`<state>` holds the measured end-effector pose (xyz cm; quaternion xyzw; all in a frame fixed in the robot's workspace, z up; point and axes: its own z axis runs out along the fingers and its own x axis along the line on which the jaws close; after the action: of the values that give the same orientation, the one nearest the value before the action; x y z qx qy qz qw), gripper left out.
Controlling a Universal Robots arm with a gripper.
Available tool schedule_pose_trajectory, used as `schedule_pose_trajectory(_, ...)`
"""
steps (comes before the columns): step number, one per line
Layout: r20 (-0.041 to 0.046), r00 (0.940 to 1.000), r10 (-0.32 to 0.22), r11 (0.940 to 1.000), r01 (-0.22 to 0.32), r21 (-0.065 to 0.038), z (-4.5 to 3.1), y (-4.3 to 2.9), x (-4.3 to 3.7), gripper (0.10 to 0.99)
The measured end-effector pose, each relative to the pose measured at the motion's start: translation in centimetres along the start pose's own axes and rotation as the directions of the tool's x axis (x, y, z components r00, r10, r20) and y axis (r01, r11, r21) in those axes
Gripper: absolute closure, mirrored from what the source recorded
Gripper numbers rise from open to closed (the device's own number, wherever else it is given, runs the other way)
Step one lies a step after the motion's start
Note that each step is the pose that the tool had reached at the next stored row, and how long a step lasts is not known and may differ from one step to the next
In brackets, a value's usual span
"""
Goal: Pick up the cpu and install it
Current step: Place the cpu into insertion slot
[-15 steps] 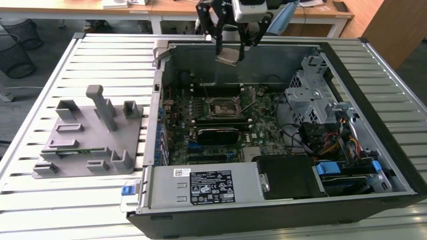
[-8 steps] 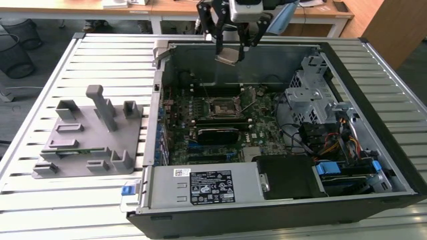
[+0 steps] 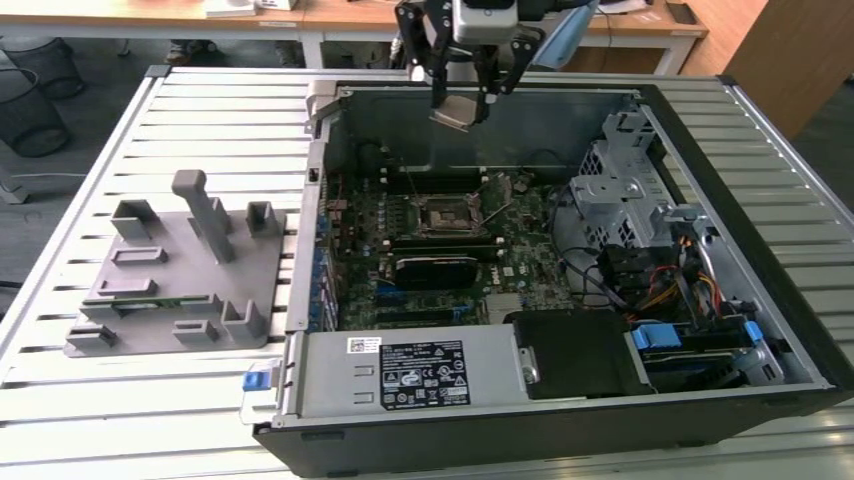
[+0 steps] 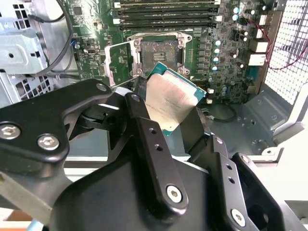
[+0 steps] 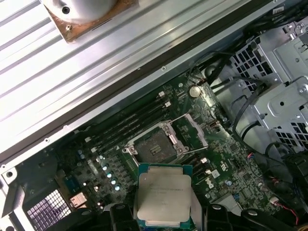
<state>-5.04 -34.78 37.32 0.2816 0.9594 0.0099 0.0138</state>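
The cpu (image 3: 455,110), a small square chip with a pale silvery top, hangs tilted in the air over the far wall of the open computer case. My gripper (image 3: 461,100) is shut on it, one black finger on each side. In both wrist views the chip (image 4: 171,103) (image 5: 163,195) sits between the fingers (image 4: 144,130), green edge showing. Below and apart from it lies the black square socket (image 3: 441,213) (image 4: 159,53) (image 5: 156,139) on the green motherboard (image 3: 521,250), with its metal load plate (image 4: 118,60) swung open.
A grey plastic holder (image 3: 180,270) with upright posts stands on the slatted table at the exterior view's left. Inside the case are a metal drive cage (image 3: 621,180), bundled cables (image 3: 667,290), a black card (image 3: 434,268) and the power supply (image 3: 400,375).
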Motion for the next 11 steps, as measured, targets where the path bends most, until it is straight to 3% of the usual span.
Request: schedule_pose_trajectory(11, 0.0036, 0.9954, 0.095, 0.9954, -0.095, 0.003, 0.05, 0.24, 0.15, 0.557)
